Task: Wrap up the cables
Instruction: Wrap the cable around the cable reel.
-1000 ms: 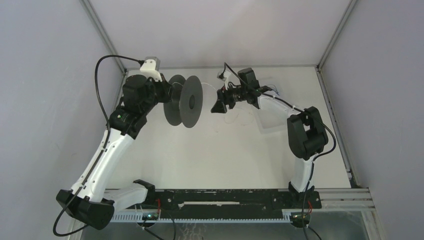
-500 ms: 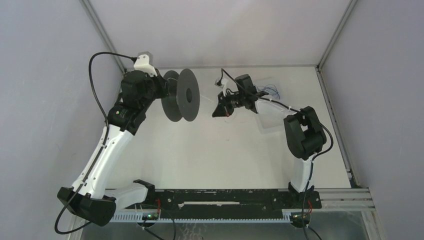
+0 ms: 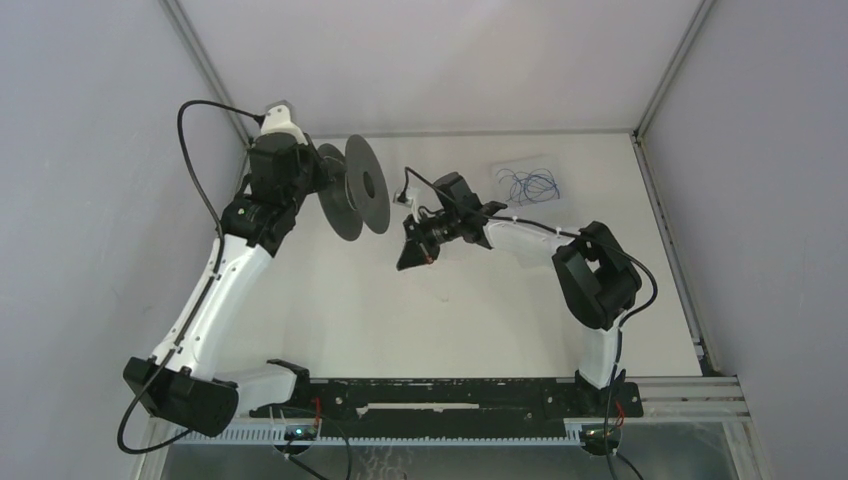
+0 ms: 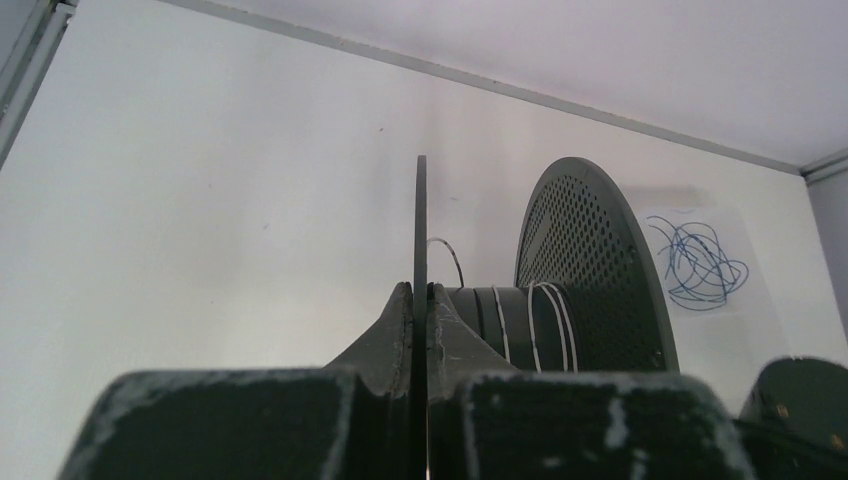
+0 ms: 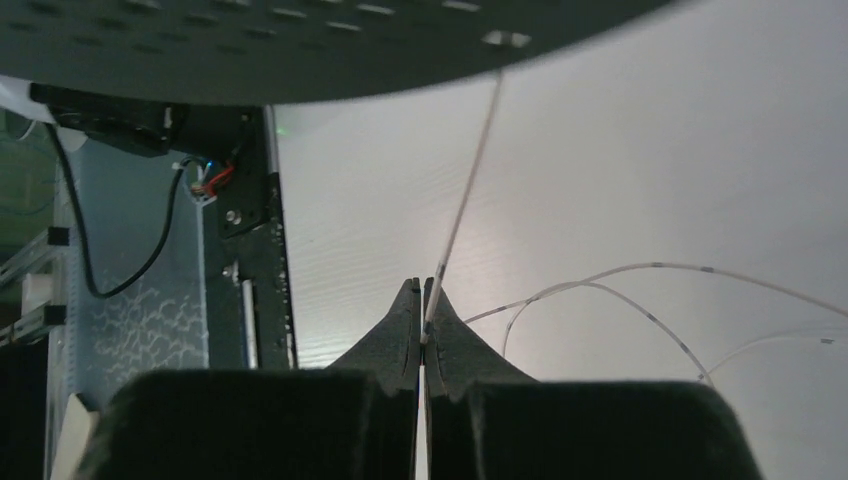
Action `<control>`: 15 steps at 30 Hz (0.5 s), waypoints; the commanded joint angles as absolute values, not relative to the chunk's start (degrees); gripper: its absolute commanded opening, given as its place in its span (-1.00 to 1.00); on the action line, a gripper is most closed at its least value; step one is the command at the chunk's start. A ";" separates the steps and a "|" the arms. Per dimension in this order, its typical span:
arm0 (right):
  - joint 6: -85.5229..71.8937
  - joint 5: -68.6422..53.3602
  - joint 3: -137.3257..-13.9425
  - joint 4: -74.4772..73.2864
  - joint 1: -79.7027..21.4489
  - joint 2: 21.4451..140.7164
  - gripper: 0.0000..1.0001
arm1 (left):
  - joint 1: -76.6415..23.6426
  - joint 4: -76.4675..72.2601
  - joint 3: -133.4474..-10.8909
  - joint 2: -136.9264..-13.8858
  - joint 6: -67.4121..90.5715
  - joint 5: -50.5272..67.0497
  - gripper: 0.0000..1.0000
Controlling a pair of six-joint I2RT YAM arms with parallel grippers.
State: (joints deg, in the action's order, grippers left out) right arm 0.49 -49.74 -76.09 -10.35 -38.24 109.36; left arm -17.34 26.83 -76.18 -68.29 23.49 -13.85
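Note:
My left gripper [image 3: 325,187] holds the black spool [image 3: 356,188] in the air at the back left. In the left wrist view it [image 4: 421,291] is shut on the spool's thin near flange [image 4: 421,225]. A few turns of the thin whitish cable [image 4: 548,325] lie round the core, in front of the perforated far flange [image 4: 590,260]. My right gripper [image 3: 411,257] hangs just right of the spool. In the right wrist view it [image 5: 421,286] is shut on the cable [image 5: 468,185], which runs taut up to the spool's flange [image 5: 300,40]. Loose loops [image 5: 620,272] trail over the table.
A tangle of thin blue wire [image 3: 528,185] lies on a clear sheet at the back right. A black rail [image 3: 440,398] runs along the near edge between the arm bases. Grey walls close in the left, right and back sides.
The right gripper has shut on the cable and moved left and nearer, uncovering the blue wire. The left arm has swung the spool slightly left and back.

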 commanded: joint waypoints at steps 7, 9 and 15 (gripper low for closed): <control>-1.81 -58.30 -78.07 -13.03 -45.31 102.15 -0.93 | -16.31 14.66 -76.91 -69.47 22.05 -24.15 -1.00; -2.05 -60.04 -79.79 -14.44 -45.44 101.98 -0.92 | -16.29 14.08 -76.54 -69.55 21.38 -24.74 -0.99; -3.69 -63.14 -87.24 -19.67 -45.40 101.84 -0.89 | -16.47 11.59 -73.47 -69.09 18.90 -26.35 -1.00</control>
State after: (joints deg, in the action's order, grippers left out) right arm -1.87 -54.52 -81.82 -13.63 -44.18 105.10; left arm -17.63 25.50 -75.46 -70.30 23.05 -16.60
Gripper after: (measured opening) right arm 0.052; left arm 0.028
